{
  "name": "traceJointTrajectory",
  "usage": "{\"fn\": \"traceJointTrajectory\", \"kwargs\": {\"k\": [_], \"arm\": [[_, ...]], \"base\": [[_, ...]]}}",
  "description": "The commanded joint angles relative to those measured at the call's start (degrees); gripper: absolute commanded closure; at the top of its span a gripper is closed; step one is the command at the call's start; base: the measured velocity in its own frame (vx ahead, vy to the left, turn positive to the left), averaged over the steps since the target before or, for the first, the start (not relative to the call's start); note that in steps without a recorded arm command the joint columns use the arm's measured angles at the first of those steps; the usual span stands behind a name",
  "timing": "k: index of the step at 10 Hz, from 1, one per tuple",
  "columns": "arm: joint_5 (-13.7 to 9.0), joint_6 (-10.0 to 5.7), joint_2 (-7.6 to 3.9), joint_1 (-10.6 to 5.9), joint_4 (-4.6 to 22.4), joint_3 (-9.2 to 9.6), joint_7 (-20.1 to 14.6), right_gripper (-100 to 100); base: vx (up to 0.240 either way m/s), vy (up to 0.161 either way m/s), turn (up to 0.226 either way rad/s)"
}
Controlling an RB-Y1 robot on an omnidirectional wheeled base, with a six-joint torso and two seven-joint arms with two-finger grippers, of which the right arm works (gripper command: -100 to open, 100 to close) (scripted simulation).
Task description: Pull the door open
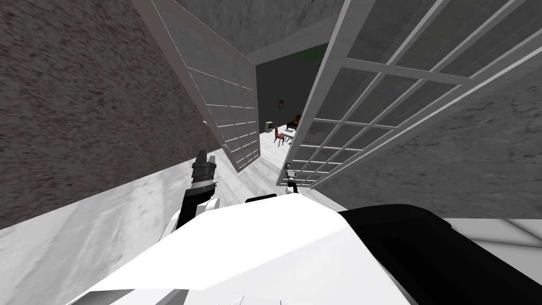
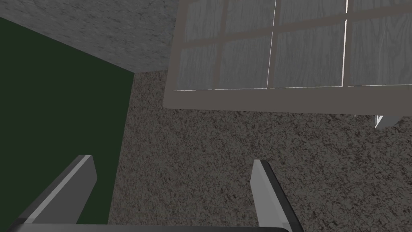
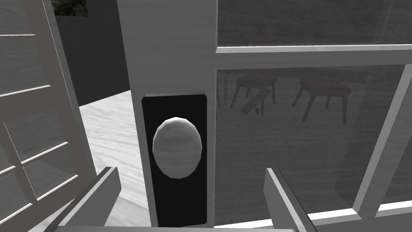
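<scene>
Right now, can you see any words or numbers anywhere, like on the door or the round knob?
No words, numbers or signs can be read.
The door knob and its black plate are plain, with no text.
The door has no label or sign on its frame.
The small frame on the far wall is too small to tell if it bears writing.
The green box in the far room is too small to read.

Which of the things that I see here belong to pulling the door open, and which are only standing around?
For the job: door with glass panes; round knob on its black plate; open right gripper facing the knob.
Just there: other door; chairs; open left gripper.
</scene>
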Motion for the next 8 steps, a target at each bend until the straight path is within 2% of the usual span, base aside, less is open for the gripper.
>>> {"fn": "traceJointTrajectory", "kwargs": {"k": [1, 2, 4, 5, 6, 8], "arm": [[0.4, -0.87, -0.28, -0.99, 1.9, 0.75, -1.1, -100], [1.2, -1.0, -0.48, -0.83, 1.6, 2.24, -2.1, -100], [1.8, -1.11, -0.64, -0.71, 1.4, 3.38, -2.9, -100], [1.6, -1.19, -0.5, -0.92, 1.7, 2.91, -2.5, -100], [1.2, -1.74, -1.74, -0.49, 2.3, 2.47, -3.8, -100], [1.2, -1.74, -1.74, -0.49, 2.3, 2.47, -3.8, -100]], "base": [[-0.146, -0.008, 0.031], [-0.172, -0.014, 0.138], [-0.194, -0.065, 0.077], [-0.095, -0.035, 0.015], [0.144, -0.016, 0.119], [0.124, 0.007, 0.049]]}}
